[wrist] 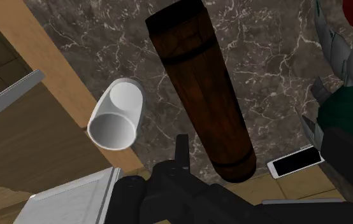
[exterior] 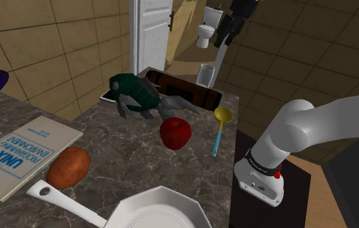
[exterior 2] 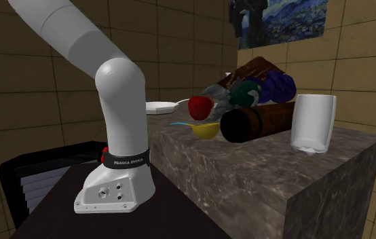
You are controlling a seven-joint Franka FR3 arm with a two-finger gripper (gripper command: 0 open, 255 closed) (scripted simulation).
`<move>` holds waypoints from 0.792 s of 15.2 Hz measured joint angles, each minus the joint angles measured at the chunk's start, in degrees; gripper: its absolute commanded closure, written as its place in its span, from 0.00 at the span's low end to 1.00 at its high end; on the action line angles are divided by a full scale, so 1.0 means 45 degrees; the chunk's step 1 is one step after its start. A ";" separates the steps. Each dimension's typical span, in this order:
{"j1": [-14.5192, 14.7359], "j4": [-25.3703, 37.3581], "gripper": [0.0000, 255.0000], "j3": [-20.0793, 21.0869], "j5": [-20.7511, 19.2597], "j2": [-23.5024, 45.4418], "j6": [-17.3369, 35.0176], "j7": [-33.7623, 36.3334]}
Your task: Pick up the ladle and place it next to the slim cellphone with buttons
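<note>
The ladle (exterior: 218, 133), yellow bowl on a blue handle, lies near the marble counter's right edge in the shoulder view, just right of a red apple (exterior: 175, 133). In the second exterior view the ladle's bowl (exterior 2: 205, 129) shows at the counter's edge. The cellphone (wrist: 296, 162), a white rim around a black face, lies flat beside a green toy (wrist: 344, 137); the phone's white edge (exterior: 107, 97) peeks out left of that toy. My black gripper (exterior: 223, 35) hangs open and empty, high above the far end of the counter, over a white cup and a brown cylinder.
A dark wooden cylinder (wrist: 201, 89) and an upright white cup (wrist: 118, 114) lie under the hand. A book (exterior: 19, 155), a potato (exterior: 68, 167) and a white pan (exterior: 152, 210) sit at the near end. A door (exterior: 151, 35) stands behind the counter.
</note>
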 measured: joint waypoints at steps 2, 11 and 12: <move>-0.0122 -0.0209 0.00 0.0101 -0.0020 -0.0082 0.0087 0.0280; -0.1951 -0.4080 0.00 0.2449 0.0392 -0.2340 0.0714 0.6020; -0.2099 -0.4504 0.00 0.2778 0.0541 -0.2612 0.0722 0.6718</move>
